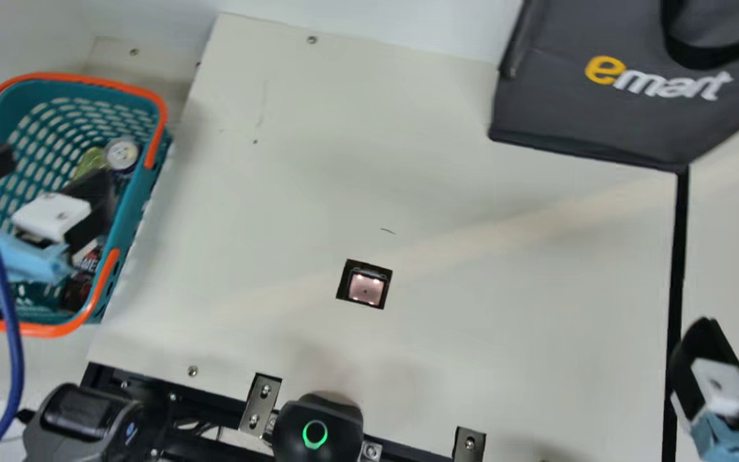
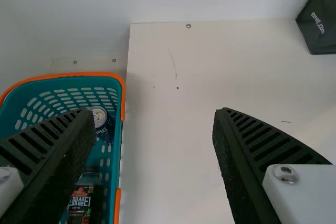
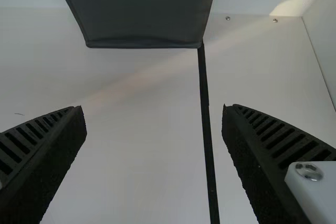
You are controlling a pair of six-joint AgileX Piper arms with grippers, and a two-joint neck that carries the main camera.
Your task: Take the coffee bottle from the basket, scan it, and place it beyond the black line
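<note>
Over the teal basket at the left is my left gripper. Its own gripper stands open in the left wrist view, nothing between the fingers. A dark bottle with a black and red label lies in the basket, partly behind one finger; part of its label shows in the main view. My right gripper is at the right edge by the black line. In the right wrist view the gripper is open and empty above the line.
A small scanner window is set in the table's middle. A can stands in the basket beside something yellow-green. The dark bag is at the back right, at the line's far end. A black device with a green ring sits at the front edge.
</note>
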